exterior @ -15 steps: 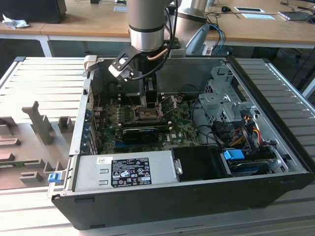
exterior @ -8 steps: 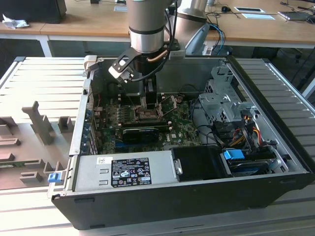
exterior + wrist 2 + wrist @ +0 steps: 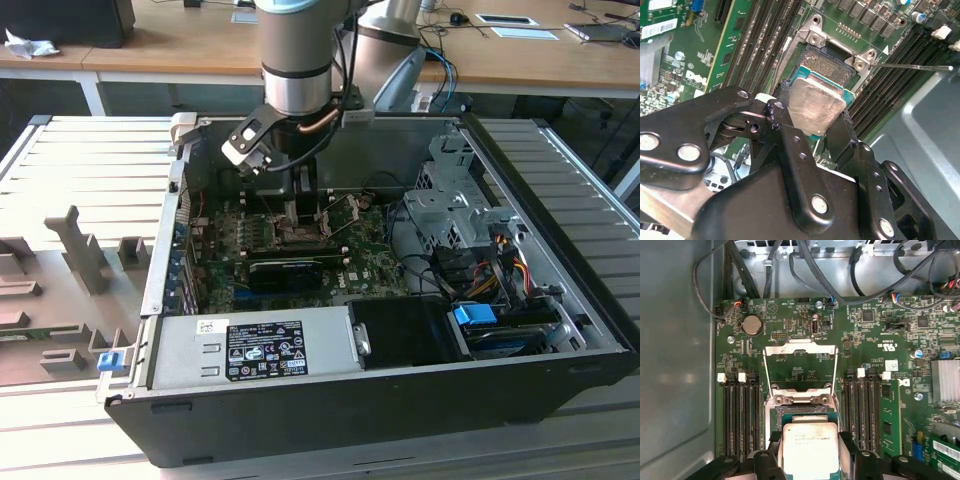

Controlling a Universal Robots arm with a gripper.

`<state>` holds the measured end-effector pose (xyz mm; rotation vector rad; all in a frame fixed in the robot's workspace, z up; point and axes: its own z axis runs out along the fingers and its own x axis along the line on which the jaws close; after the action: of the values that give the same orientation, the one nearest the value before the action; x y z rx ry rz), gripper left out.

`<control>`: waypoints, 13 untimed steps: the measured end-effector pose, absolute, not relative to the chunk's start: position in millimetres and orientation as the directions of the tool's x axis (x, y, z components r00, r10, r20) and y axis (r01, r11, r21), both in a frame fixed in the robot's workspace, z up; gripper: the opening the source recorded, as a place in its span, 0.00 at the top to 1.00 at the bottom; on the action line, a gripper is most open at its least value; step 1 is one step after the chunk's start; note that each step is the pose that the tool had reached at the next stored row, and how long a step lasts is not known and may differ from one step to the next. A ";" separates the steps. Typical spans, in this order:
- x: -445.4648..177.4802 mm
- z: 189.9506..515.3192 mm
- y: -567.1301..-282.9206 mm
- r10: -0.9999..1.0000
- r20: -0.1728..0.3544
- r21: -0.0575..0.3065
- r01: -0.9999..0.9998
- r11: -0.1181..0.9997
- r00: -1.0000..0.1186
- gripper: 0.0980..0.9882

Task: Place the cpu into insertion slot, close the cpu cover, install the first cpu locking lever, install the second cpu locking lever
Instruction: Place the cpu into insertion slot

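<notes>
Second wrist view, gripper (image 3: pixel 812 120): clamped on cpu (image 3: pixel 816 106).
cpu: hangs just above slot (image 3: pixel 832 62), not seated AFAICT.
cover (image 3: pixel 800 347): swung open beyond slot, first wrist view.
lever (image 3: pixel 912 65): unlatched.
progress: 0 of 4 steps done.

First wrist view: the cpu (image 3: pixel 810 447) is cut off by the frame edge on its side toward the tool (image 3: pixel 810 446) body, and the tool's links are cropped there too. Beneath the tool, the insertion slot (image 3: pixel 797 399) is mostly covered by the cpu, so contact between chip and slot cannot be determined. Exterior view: the arm (image 3: pixel 295 60) hides the tool's tips, and the parts below them are too small to judge.
</notes>
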<state>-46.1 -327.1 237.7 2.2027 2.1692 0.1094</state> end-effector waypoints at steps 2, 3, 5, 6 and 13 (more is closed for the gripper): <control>-46.9 231.1 -326.6 1.000 0.017 0.084 0.996 -0.014 0.013 0.51; -48.1 228.1 -326.5 1.000 0.017 0.084 0.996 -0.013 0.011 0.51; -50.1 224.4 -326.4 1.000 0.017 0.084 0.996 -0.012 0.011 0.51; -50.3 221.2 -326.1 1.000 0.016 0.083 0.996 -0.012 0.010 0.51; -49.6 210.9 -321.1 1.000 -0.020 0.081 0.997 -0.011 0.012 0.51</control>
<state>-49.6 -321.1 210.9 2.1826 2.1576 0.0657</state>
